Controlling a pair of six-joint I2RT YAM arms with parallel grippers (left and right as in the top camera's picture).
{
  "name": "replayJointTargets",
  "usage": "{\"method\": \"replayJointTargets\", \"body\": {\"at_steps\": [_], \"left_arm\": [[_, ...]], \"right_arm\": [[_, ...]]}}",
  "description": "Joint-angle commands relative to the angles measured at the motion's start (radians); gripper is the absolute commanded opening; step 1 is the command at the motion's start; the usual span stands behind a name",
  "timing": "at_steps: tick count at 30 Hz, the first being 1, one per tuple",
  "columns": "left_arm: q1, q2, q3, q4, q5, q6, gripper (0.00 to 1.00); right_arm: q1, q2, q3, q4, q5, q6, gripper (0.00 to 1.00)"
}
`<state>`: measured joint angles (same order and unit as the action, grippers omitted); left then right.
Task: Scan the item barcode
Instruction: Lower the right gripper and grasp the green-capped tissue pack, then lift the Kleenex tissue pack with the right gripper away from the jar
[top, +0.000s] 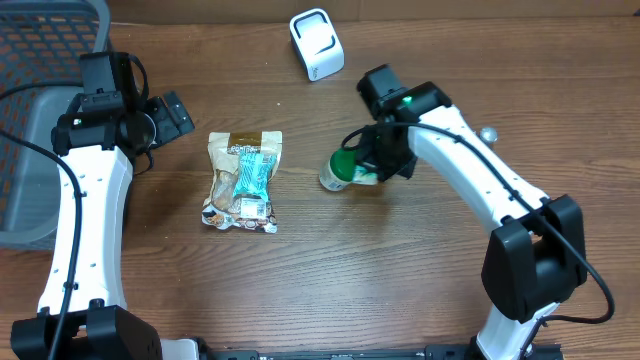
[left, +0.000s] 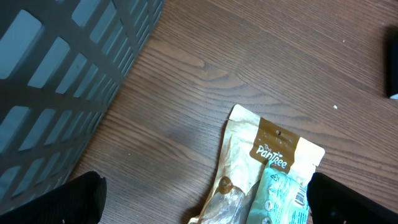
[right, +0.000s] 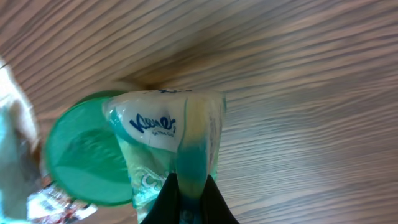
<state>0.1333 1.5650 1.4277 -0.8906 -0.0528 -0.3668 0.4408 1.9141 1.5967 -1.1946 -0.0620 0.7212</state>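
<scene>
My right gripper (right: 188, 200) is shut on the fold of a soft green and white Kleenex pack (right: 165, 124). It holds the pack just over the table, against a round green lid (right: 81, 155). From overhead the pack and lid (top: 341, 168) show at the table's middle, under the right gripper (top: 375, 165). A white barcode scanner (top: 316, 43) stands at the back. A tan snack bag (top: 243, 180) with a teal packet (top: 252, 172) on it lies left of centre. My left gripper (top: 165, 115) hangs open beyond the bag's far left corner (left: 267, 168), holding nothing.
A grey mesh basket (top: 30, 150) stands at the table's left edge, close beside the left arm; its wall (left: 56, 62) fills the left wrist view's upper left. A small silver object (top: 489, 133) lies to the right of the right arm.
</scene>
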Motion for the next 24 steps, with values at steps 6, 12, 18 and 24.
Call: {"method": "replayJointTargets", "body": {"at_steps": [6,12,18,24], "left_arm": [[0.010,0.004,0.008,0.005,-0.006,0.003,1.00],[0.010,0.004,0.008,0.005,-0.006,0.004,1.00],[0.010,0.004,0.008,0.005,-0.006,0.004,1.00],[0.010,0.004,0.008,0.005,-0.006,0.004,0.99]], "right_arm": [[0.005,-0.027,-0.022,0.018,0.016,-0.023,0.04],[0.013,-0.027,-0.025,0.019,0.016,-0.022,0.04],[0.039,-0.022,-0.025,0.037,-0.008,-0.022,0.04],[0.117,-0.021,-0.025,0.121,-0.018,-0.018,0.04]]}}
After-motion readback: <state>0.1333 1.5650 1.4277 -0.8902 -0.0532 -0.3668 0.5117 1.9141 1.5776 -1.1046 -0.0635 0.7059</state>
